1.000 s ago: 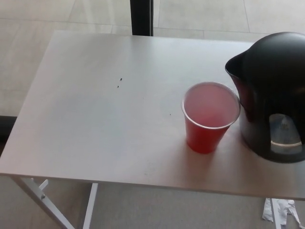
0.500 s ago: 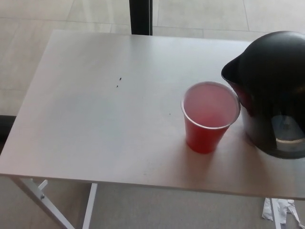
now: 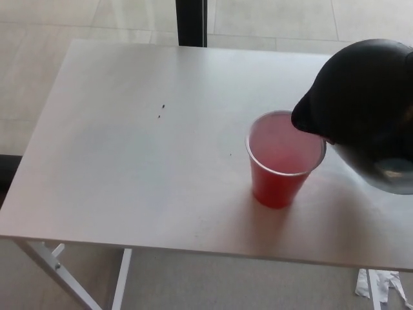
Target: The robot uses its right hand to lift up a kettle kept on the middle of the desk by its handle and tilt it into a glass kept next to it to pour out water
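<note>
Pale desk [image 3: 129,168] stands on tiled floor [image 3: 39,19].

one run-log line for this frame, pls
phase: pour begun | kettle: lifted, tilted, spout over red cup rim | water stream: not visible | hands: not in view

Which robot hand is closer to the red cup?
Cannot say: neither hand shows in the picture. Only the black kettle hangs tilted on the right, its spout over the rim of the red cup. The task names the right hand.
</note>
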